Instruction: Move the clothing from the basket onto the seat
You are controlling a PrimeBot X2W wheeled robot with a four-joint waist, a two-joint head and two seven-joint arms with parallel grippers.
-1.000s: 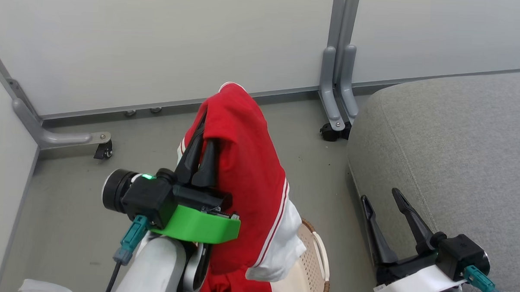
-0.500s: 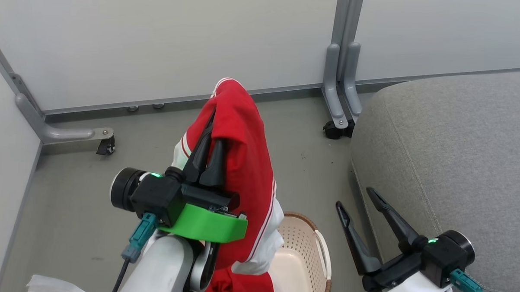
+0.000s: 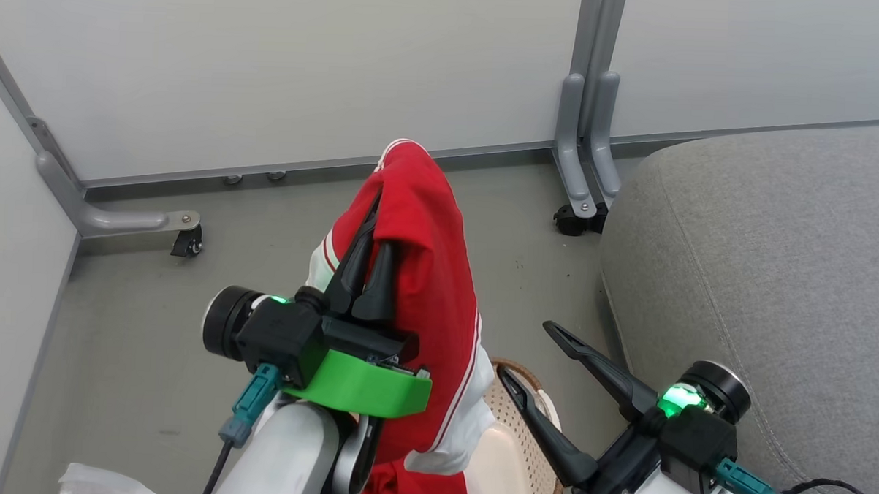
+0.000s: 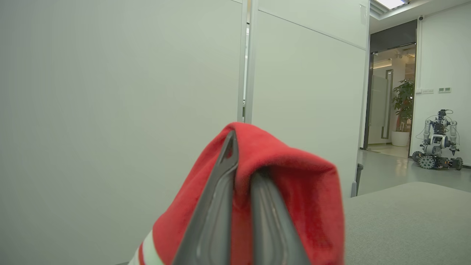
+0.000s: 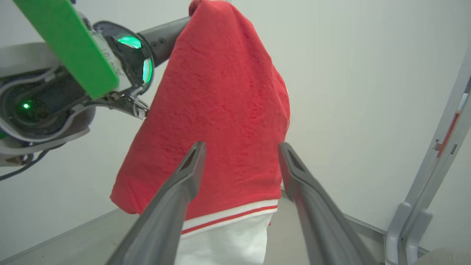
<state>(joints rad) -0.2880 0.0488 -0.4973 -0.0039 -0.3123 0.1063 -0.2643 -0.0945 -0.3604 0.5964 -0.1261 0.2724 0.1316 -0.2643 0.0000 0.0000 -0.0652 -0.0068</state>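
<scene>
Left gripper (image 3: pixel 382 223): fingers pressed together on a fold of the upper red garment (image 3: pixel 427 290), which is lifted and tented over the fingertips; the cloth hangs down from there as a long drape. The white lower panel and striped trim dangle at the rim of the laundry basket (image 3: pixel 521 462); whether the hem has cleared the rim I cannot tell.

Right gripper (image 3: pixel 527 349): fingers spread wide, empty, pointing at the hanging drape from the seat side; not touching it.

More red fabric (image 3: pixel 420 493) shows low behind the left forearm, apparently the second garment in the basket. The grey sofa seat (image 3: pixel 761 251) lies to the right, just beside the basket, nothing on it.

Handling, judged: the cloth looks soft, napped, light and wholly limp; no stiffness to steer by, so it will swing and trail; the nap should give friction, so slip is unlikely, but a thin pinch could shed a layer.

Best second hold: a bunched fold of the red body just above the striped band; this would keep the tail from dragging on the rim during carry to the seat.
</scene>
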